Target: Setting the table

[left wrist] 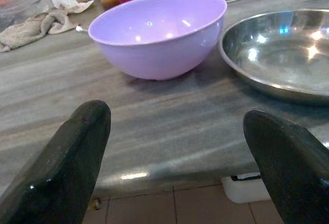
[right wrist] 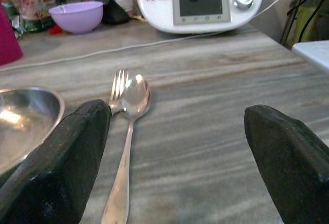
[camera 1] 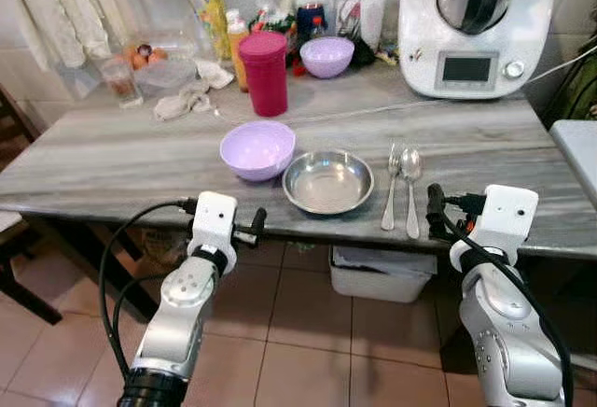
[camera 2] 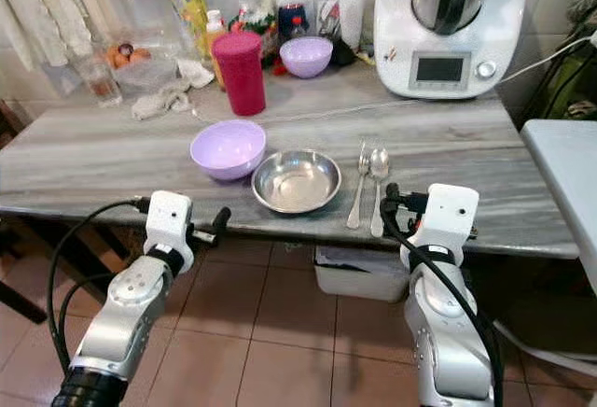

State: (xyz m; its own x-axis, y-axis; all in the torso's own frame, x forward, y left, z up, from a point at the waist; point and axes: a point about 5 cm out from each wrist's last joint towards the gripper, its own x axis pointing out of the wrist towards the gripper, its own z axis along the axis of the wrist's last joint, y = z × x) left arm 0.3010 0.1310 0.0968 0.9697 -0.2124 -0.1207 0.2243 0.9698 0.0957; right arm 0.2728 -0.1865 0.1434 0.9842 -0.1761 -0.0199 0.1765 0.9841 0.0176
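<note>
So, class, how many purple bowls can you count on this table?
2. One purple bowl sits near the front edge, beside the steel plate; the other is at the back among clutter, which may hide more.

A grey streaked stone table [camera 1: 112, 160] spans the frame above a brown tiled floor [camera 1: 308, 342]. A white tiled wall [camera 1: 28, 80] rises at upper left, with pale cloth [camera 1: 56, 1] hanging there. A white bin [camera 1: 378, 272] sits beneath the table, lower centre.
</note>
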